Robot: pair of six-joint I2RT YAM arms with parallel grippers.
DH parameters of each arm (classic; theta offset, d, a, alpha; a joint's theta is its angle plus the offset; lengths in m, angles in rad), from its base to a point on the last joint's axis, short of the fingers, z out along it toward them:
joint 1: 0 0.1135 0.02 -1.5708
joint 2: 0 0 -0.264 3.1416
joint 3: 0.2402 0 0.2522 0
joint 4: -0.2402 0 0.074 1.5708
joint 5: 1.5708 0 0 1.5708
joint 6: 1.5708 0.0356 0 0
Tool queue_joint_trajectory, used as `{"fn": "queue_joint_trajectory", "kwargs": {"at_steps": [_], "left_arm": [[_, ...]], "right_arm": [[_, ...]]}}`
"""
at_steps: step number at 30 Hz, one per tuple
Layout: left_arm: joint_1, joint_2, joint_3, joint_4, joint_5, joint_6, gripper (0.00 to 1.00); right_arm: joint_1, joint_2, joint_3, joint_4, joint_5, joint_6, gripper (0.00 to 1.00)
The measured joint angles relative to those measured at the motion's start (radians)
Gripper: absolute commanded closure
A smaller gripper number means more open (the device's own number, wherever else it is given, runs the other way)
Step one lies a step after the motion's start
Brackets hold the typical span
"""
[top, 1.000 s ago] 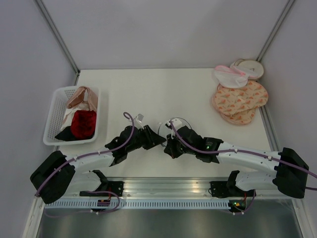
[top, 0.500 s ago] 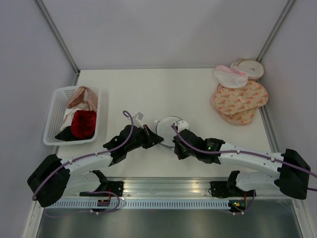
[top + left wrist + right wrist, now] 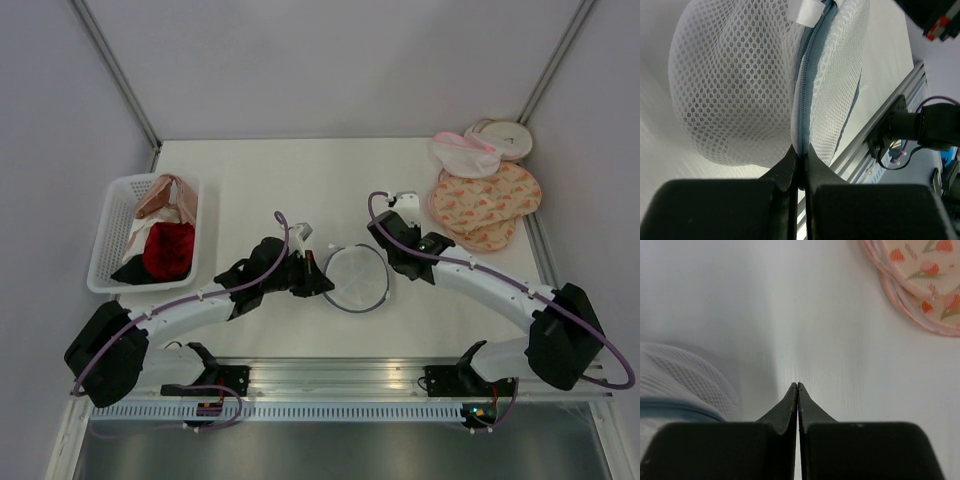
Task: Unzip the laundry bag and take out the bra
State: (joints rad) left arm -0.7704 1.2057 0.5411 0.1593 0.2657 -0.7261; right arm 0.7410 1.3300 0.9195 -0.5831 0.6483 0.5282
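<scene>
Top external: bag (image 3: 357, 279) puffed up on table (image 3: 250, 180), mid-way between arms; zip (image 3: 807, 75) apparently shut; left gripper (image 3: 800, 156) pinched on zip seam, probably anchoring; right gripper (image 3: 798, 386) closed, empty, between bag and peach rounds (image 3: 920, 285); bra unseen, presumably inside.

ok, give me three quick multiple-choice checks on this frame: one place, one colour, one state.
1. Where does the laundry bag sit?
A) far left corner
B) middle of the table, beside the left gripper
C) hanging off the near edge

2. Its zipper tape is:
A) red
B) grey-blue
C) yellow

3. The right gripper is:
A) shut, empty
B) wide open
C) shut on the bag

Key: 1B, the top view shows it central, with the left gripper pinching its zipper seam. 2B, the left wrist view shows grey-blue tape. 3A, its fingertips meet over bare table.
</scene>
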Motion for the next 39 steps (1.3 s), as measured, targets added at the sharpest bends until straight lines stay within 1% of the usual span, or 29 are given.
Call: {"fn": "queue_joint_trajectory", "kwargs": {"at_steps": [3, 5, 7, 10, 11, 12, 13, 15, 17, 18, 19, 21, 22, 23, 24, 25, 27, 28, 32, 35, 37, 39], "left_arm": [[0.003, 0.043, 0.045, -0.033, 0.034, 0.049, 0.98], [0.011, 0.057, 0.072, -0.053, 0.050, 0.074, 0.98], [0.022, 0.063, 0.095, -0.065, 0.051, 0.092, 0.98], [0.049, 0.076, 0.132, -0.077, 0.050, 0.119, 0.98], [0.063, 0.086, 0.148, -0.082, 0.050, 0.133, 0.96], [0.078, 0.102, 0.169, -0.085, 0.051, 0.148, 0.93], [0.093, 0.124, 0.191, -0.085, 0.051, 0.167, 0.87], [0.126, 0.166, 0.232, -0.084, 0.058, 0.201, 0.82], [0.165, 0.225, 0.280, -0.077, 0.077, 0.246, 0.60], [0.188, 0.254, 0.301, -0.071, 0.088, 0.265, 0.45], [0.208, 0.282, 0.320, -0.068, 0.097, 0.277, 0.27], [0.250, 0.325, 0.349, -0.066, 0.101, 0.277, 0.20], [0.267, 0.337, 0.355, -0.067, 0.094, 0.275, 0.08], [0.282, 0.339, 0.355, -0.070, 0.071, 0.269, 0.04], [0.291, 0.333, 0.351, -0.073, 0.054, 0.260, 0.03], [0.298, 0.317, 0.341, -0.075, 0.029, 0.243, 0.00], [0.299, 0.252, 0.303, -0.077, -0.009, 0.194, 0.00], [0.297, 0.204, 0.273, -0.076, -0.022, 0.157, 0.00], [0.269, -0.009, 0.146, -0.048, -0.032, -0.039, 0.00], [0.202, -0.120, 0.019, 0.027, -0.049, -0.220, 0.00], [0.140, -0.155, -0.067, 0.074, -0.076, -0.331, 0.00], [0.065, -0.153, -0.133, 0.094, -0.106, -0.433, 0.00]], "right_arm": [[-0.008, 0.056, 0.057, 0.036, -0.003, -0.032, 1.00], [-0.008, 0.060, 0.060, 0.054, -0.031, -0.048, 1.00], [-0.007, 0.047, 0.050, 0.067, -0.074, -0.060, 1.00], [-0.007, -0.023, -0.010, 0.082, -0.142, -0.062, 1.00], [-0.007, -0.058, -0.034, 0.081, -0.167, -0.061, 0.95], [-0.007, -0.096, -0.054, 0.078, -0.191, -0.060, 0.94], [-0.007, -0.132, -0.070, 0.074, -0.215, -0.058, 0.93], [-0.007, -0.191, -0.088, 0.070, -0.258, -0.054, 0.93], [-0.005, -0.229, -0.105, 0.075, -0.291, -0.046, 0.94], [-0.005, -0.240, -0.116, 0.078, -0.305, -0.041, 0.94], [-0.005, -0.246, -0.129, 0.080, -0.319, -0.034, 0.94], [-0.003, -0.243, -0.153, 0.085, -0.344, -0.023, 0.89], [-0.002, -0.240, -0.167, 0.089, -0.358, -0.015, 0.85], [0.002, -0.237, -0.177, 0.093, -0.364, -0.007, 0.84], [0.005, -0.233, -0.187, 0.094, -0.372, -0.002, 0.82], [0.010, -0.232, -0.194, 0.097, -0.375, 0.000, 0.77], [0.020, -0.231, -0.202, 0.098, -0.384, 0.009, 0.75], [0.024, -0.231, -0.204, 0.102, -0.387, 0.011, 0.72], [0.029, -0.231, -0.204, 0.128, -0.401, 0.021, 0.69], [0.029, -0.231, -0.204, 0.144, -0.409, 0.026, 0.68], [0.030, -0.231, -0.205, 0.154, -0.412, 0.027, 0.66], [0.034, -0.231, -0.206, 0.161, -0.413, 0.031, 0.66]]}}
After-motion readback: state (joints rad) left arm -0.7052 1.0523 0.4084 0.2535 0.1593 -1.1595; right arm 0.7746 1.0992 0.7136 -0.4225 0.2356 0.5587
